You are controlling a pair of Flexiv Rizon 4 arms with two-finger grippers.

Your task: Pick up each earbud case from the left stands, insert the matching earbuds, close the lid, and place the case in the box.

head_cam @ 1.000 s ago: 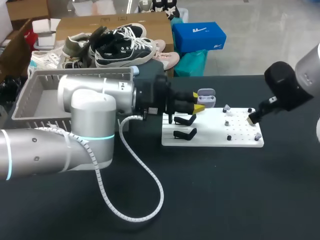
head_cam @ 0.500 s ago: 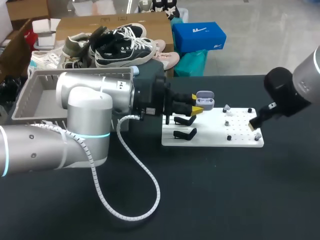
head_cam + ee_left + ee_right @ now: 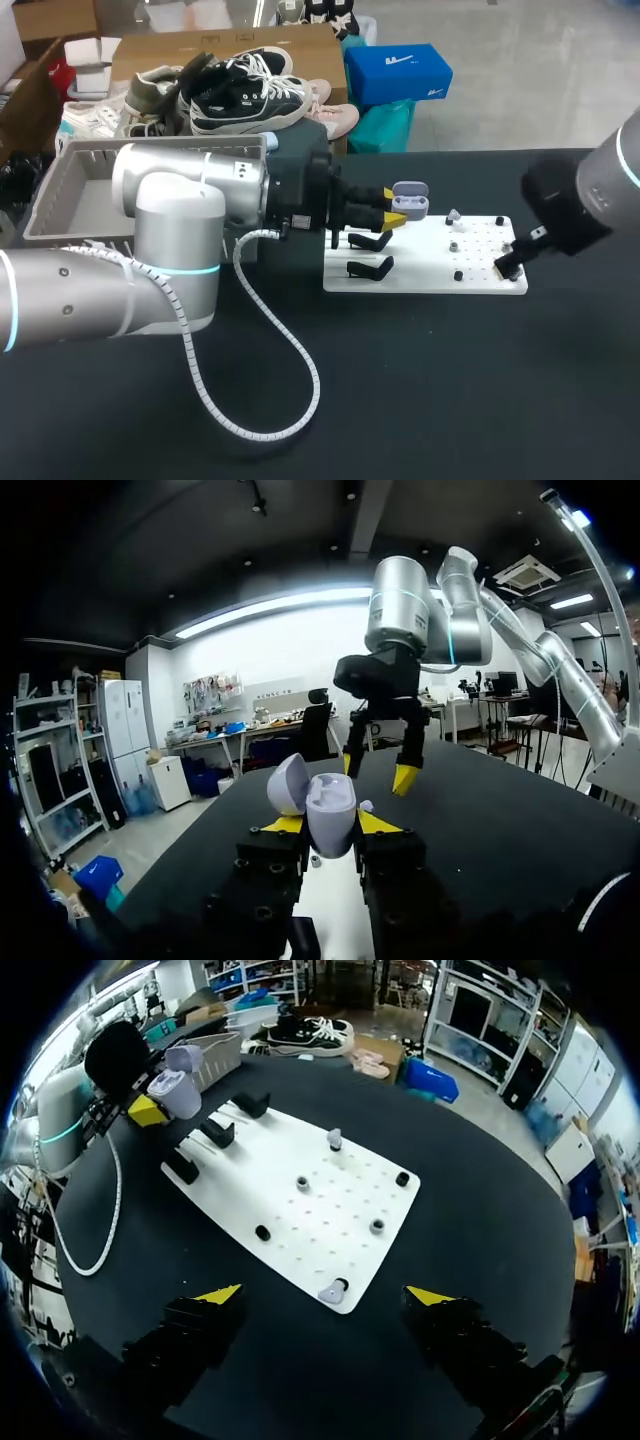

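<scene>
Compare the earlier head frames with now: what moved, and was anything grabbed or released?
The right tool, open, moved toward the near edge of the white perforated board, ending by the small pale earbud at its corner. Nothing was grabbed or released. The left tool stayed shut on the open lilac earbud case; the black stands kept still.

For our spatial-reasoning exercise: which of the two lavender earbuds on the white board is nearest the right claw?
The earbud at the corner of the white board directly ahead of the right claw; the other earbud stands at its far edge.
</scene>
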